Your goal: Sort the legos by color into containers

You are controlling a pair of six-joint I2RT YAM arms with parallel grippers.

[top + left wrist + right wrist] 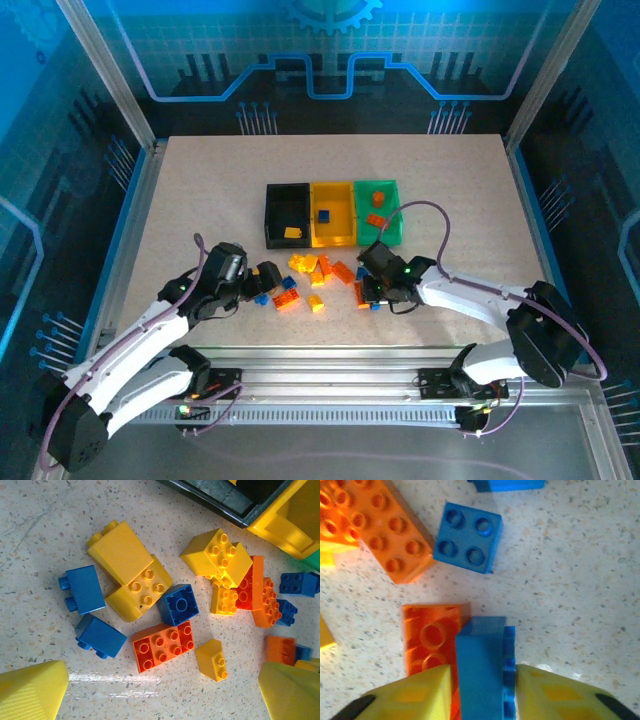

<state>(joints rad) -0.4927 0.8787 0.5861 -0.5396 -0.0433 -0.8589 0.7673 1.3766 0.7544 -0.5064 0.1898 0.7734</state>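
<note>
The speckled table point(200, 180) carries everything. The white left arm point(130, 345) and right arm point(480, 300) reach in from the near edge towards its middle.

Three bins stand joined in a row past the middle of the table. The black bin point(287, 215) is on the left with a yellow brick in its near corner. The yellow bin point(333, 213) is in the centre with a blue brick inside. The green bin point(378, 208) is on the right and holds orange pieces.

The loose legos point(315, 275) lie scattered on the table just in front of the bins, between the two arms, in yellow, orange and blue.

The left gripper point(160, 695) hangs at the left side of the pile with its yellow fingers point(30, 690) spread wide and nothing held. An orange eight-stud brick point(162, 647) and a small yellow brick point(212, 659) lie on the table between the fingers.

The right gripper point(482, 695) is at the right side of the pile, partly open with its fingers on either side of a blue brick point(482, 660) that lies on its side with its studs towards the right finger. An orange brick point(432, 637) touches that blue brick on the left. A blue four-stud brick point(468, 537) sits apart, farther ahead.
</note>
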